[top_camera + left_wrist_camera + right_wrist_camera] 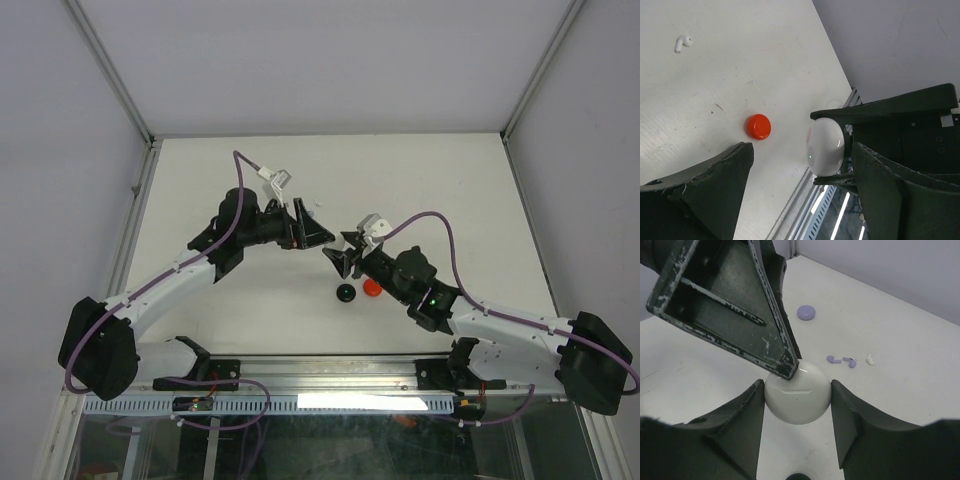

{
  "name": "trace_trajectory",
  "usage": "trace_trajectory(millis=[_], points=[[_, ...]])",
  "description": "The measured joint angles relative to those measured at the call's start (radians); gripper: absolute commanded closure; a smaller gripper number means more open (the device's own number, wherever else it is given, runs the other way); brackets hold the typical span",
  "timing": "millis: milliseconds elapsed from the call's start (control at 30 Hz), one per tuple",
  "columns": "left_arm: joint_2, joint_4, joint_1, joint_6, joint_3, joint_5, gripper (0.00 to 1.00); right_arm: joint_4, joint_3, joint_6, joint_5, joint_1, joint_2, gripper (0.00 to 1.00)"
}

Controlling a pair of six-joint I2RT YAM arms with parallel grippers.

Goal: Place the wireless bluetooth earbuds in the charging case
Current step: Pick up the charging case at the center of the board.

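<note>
My right gripper point(797, 405) is shut on a round white charging case point(797, 399), one finger on each side, and holds it above the table. The case lid looks closed. My left gripper point(802, 170) is open wide around the same case point(826, 147); one of its fingers point(740, 300) rests at the case's upper rim. Two lavender earbuds point(834, 359) and a white earbud point(870, 359) lie on the table beyond the case. Another white earbud point(683, 43) shows in the left wrist view. In the top view the two grippers meet at mid-table point(330, 248).
A red puck case point(372, 288) and a black puck case point(346, 293) lie just in front of the grippers. A lavender puck case point(806, 313) lies farther back. The metal rail point(320, 375) runs along the near table edge.
</note>
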Motion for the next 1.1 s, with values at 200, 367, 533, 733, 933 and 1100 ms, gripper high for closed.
trace_trajectory(millis=[200, 367, 533, 733, 933, 1100], points=[[0.021, 0.016, -0.034, 0.0, 0.0, 0.007, 0.27, 0.026, -0.004, -0.01, -0.018, 0.003, -0.001, 0.66], [0.021, 0.02, -0.053, 0.001, 0.0, 0.007, 0.42, 0.027, -0.007, -0.018, -0.022, 0.005, -0.001, 0.66], [0.021, 0.026, -0.059, 0.008, 0.0, 0.011, 0.72, 0.029, -0.012, -0.025, -0.028, 0.005, -0.001, 0.62], [0.016, 0.031, -0.064, 0.045, 0.0, 0.023, 0.89, 0.045, -0.041, -0.035, -0.041, 0.005, -0.007, 0.41], [-0.005, 0.022, -0.068, 0.109, 0.0, 0.027, 0.92, 0.037, -0.056, -0.033, -0.085, 0.004, -0.068, 0.25], [-0.022, -0.034, -0.068, 0.202, 0.011, 0.029, 0.92, -0.026, -0.056, -0.028, -0.134, -0.036, -0.152, 0.25]])
